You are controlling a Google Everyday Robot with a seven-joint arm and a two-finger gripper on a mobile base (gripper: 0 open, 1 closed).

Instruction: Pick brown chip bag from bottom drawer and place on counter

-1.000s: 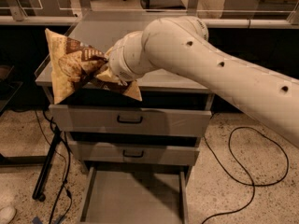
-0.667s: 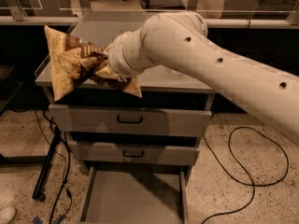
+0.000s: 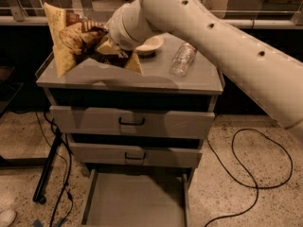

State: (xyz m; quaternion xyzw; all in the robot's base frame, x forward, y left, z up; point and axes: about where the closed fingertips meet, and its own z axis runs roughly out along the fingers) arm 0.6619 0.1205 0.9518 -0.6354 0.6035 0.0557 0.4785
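Jaws clamped on the brown chip bag (image 3: 66, 44), which fans out toward nine o'clock from the gripper (image 3: 102, 40), above the nine-o'clock end of the counter (image 3: 189, 79).

The gripper (image 3: 105, 40), buried in the brown chip bag (image 3: 75, 39), hangs over the left of the tabletop (image 3: 156, 77); the bag and the thick arm (image 3: 213, 37) block that side and the air over the right rear. A bowl (image 3: 150, 44) just behind the wrist and a clear bottle (image 3: 182, 59) lying to its right take the middle, leaving a bare strip along the front edge. Below, the bottom drawer (image 3: 135, 202) stands pulled out, its floor open from above, with a cable (image 3: 255, 174) looping on the ground to its right.
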